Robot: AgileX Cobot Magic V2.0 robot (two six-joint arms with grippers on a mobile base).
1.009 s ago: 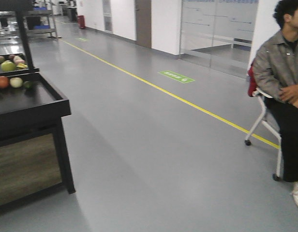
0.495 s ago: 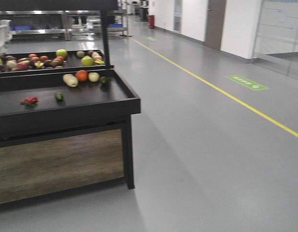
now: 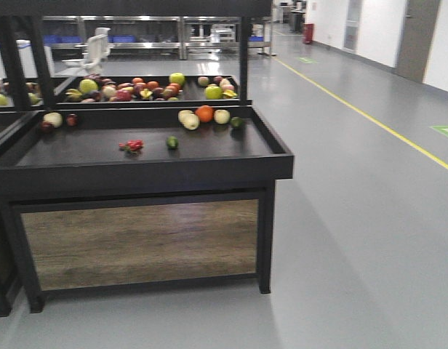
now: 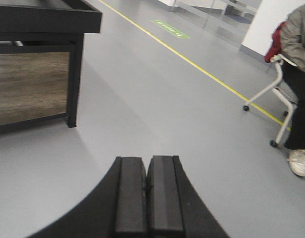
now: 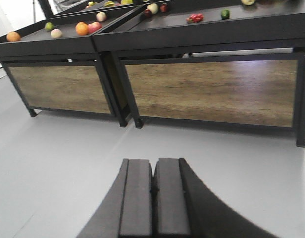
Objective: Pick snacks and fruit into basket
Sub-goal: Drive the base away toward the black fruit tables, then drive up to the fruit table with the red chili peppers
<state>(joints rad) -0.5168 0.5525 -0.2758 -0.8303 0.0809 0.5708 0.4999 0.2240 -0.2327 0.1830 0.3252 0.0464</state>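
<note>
**Operator:** Where is the fruit that I must take?

**Guide:** The bunch of small red fruits [image 3: 132, 145] lies on the lower level of the black counter [image 3: 209, 166], near its middle. The green oval fruit [image 3: 172, 142] lies just beside it, apart from it. I see no basket and no snacks in any view, so you must look for them elsewhere.

**Operator:** And the end effectors?

**Guide:** The left end effector [image 4: 147, 166] has its fingers pressed together and holds nothing; it hangs above the floor. The right end effector [image 5: 153, 166] is the same, also empty, and faces the counter's wooden front panel [image 5: 212, 91] from above.

**Operator:** What do I do now?

**Guide:** I judge that you are in the approach. Bring the base square to the counter front and stop within reach. Lift one arm above the raised rim before you go forward. Spread the fingers before you descend.

**Operator:** What stands in the way?

**Guide:** Mostly the rim, I think. Behind the two fruits, the pale apples [image 3: 189, 120] and the orange [image 3: 204, 113] lie near the back wall; leave them. The upper shelf [image 3: 137, 89] carries mixed fruit. A second counter [image 5: 48, 47] stands close at the side, and a seated person [image 4: 296, 64] is well apart.
</note>
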